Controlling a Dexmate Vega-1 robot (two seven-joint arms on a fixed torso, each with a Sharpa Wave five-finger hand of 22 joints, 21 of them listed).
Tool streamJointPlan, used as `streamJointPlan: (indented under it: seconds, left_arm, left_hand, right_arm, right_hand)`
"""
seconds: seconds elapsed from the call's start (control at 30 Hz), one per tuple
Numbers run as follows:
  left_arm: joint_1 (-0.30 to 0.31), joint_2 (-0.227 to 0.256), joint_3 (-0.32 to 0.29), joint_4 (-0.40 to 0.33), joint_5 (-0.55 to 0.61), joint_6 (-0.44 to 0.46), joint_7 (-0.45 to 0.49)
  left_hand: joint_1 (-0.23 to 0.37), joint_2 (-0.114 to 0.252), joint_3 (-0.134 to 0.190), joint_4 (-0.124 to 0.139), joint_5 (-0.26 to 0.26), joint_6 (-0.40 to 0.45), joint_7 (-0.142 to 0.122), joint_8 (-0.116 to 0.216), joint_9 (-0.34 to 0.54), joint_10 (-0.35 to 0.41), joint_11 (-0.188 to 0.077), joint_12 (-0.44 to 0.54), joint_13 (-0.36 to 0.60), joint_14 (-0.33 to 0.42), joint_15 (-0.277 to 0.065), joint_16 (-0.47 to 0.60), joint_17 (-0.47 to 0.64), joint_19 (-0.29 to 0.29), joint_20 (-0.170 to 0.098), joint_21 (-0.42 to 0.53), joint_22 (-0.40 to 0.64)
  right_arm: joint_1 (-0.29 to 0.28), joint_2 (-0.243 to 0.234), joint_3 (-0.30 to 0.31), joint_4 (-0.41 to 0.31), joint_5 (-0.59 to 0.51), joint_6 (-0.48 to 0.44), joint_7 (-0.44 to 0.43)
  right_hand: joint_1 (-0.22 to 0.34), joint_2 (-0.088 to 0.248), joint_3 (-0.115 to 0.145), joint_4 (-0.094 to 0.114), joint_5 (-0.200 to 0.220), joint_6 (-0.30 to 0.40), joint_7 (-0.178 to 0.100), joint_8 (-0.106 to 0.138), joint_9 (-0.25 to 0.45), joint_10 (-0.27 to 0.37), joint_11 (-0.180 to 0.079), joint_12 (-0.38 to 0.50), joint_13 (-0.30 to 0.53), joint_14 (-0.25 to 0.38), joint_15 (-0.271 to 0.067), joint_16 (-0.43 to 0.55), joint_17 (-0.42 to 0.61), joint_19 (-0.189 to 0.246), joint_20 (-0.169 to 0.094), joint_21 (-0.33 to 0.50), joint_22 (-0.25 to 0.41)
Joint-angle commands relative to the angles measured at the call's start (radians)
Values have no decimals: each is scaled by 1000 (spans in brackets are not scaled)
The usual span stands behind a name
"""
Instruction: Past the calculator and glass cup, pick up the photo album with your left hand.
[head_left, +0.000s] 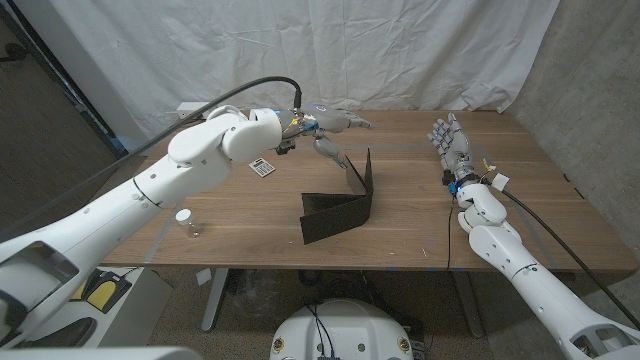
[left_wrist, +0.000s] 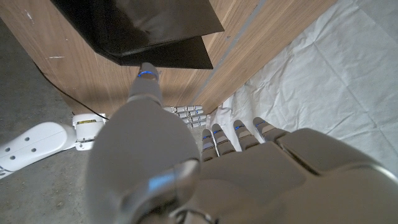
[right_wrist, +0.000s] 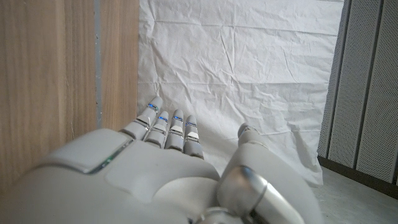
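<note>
Inspector A: The photo album (head_left: 338, 204) stands on the counter (head_left: 420, 225) near its middle, opened into an angle and resting on its lower edges, dark covers upright. One long panel runs across the counter; a shorter one turns toward the far side.

Inspector B: And the left robot hand (head_left: 328, 128)?

Inspector A: It hovers above and just behind the album's far panel, fingers spread, holding nothing. The left wrist view shows the thumb (left_wrist: 147, 84) reaching toward the album's dark covers (left_wrist: 155, 31), no contact visible.

Inspector B: Handling?

Inspector A: Judged stiff-boarded, moderately light, with a smooth cover likely to slip. Standing open, it may tip or fold shut if nudged sideways. The best hold appears to be the top edge of the upright far panel, pinched between thumb and fingers near the fold, where both boards brace each other.

Inspector B: Orientation?

Inspector A: The long axis lies roughly left to right in the head view, the fold at the robot's right end, and the angle opens toward the far left.

Inspector B: Other items?

Inspector A: The calculator (head_left: 262, 167) lies under the left forearm; the glass cup (head_left: 186, 223) stands near the front left edge. The right robot hand (head_left: 452, 146) stands well apart, fingers extended, empty.
</note>
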Motion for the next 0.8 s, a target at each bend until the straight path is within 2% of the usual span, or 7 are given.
streamJointPlan:
  seconds: [0.03, 0.07, 0.13, 0.23, 0.37, 0.8]
  left_arm:
    - [-29, -30, 31, 6, 99, -16, -63]
    - [-27, -30, 30, 7, 104, -19, -59]
    - [-34, -35, 33, 6, 113, -15, -82]
    - [-35, -37, 33, 2, 127, -12, -102]
    - [-36, -39, 35, -6, 152, -4, -129]
    - [-19, -40, 31, -1, 202, -50, -104]
  left_hand:
    - [11, -1, -7, -1, 7, -1, -8, 4, 5, -6, -13, -2, 2, -12, -96, 2, 1, -10, -108, 2, 4]
    - [11, -1, -8, 0, 8, -2, -10, 4, 5, -7, -7, -2, 2, -13, -97, 2, 1, -8, -120, 2, 4]
    - [11, 0, -10, 0, 8, -5, -3, 3, 5, -12, -4, -4, 2, -15, -101, 2, 1, -5, -126, 4, 4]
    - [12, 0, -12, 1, 8, -9, -2, 2, 5, -21, -3, -7, 2, -20, -103, 1, 1, -4, -125, 4, 3]
    - [14, -1, -16, 1, 10, -16, -1, 0, 5, -28, 0, -7, 2, -28, -100, 0, 1, -4, -116, 5, 3]
    - [19, 2, -26, 4, 14, -51, 4, -7, 5, -69, 3, -14, 1, -57, -94, -2, 2, -17, -86, 2, 4]
  right_arm:
    - [10, 9, 2, 22, 12, 1, 10]
    - [10, 9, 3, 23, 13, 1, 9]
    - [9, 10, 4, 24, 15, 2, 9]
    - [9, 10, 6, 25, 18, 1, 9]
    - [10, 10, 6, 24, 20, -2, 11]
    - [12, 15, 3, 26, 20, -1, 13]
  right_hand:
    - [13, 2, -2, -5, -4, 8, 5, -1, 4, 1, 5, 2, 2, 8, -1, 4, 4, 10, -21, -4, 4]
    - [13, 2, -2, -5, -4, 8, 5, -1, 4, 1, 5, 2, 2, 8, -1, 4, 4, 11, -22, -4, 4]
    - [13, 3, -2, -5, -4, 8, 5, -1, 4, 1, 6, 2, 2, 11, -3, 5, 4, 15, -23, -3, 4]
    - [12, 3, -2, -6, -4, 8, 6, -1, 4, 1, 8, 2, 2, 15, -2, 7, 4, 17, -23, -4, 4]
    - [12, 4, -2, -6, -4, 8, 6, -1, 4, 1, 11, 2, 2, 16, -3, 7, 5, 18, -23, -5, 4]
    - [12, 4, -2, -7, -5, 7, 7, -1, 4, 1, 12, 1, 2, 15, -2, 6, 5, 19, -23, -9, 5]
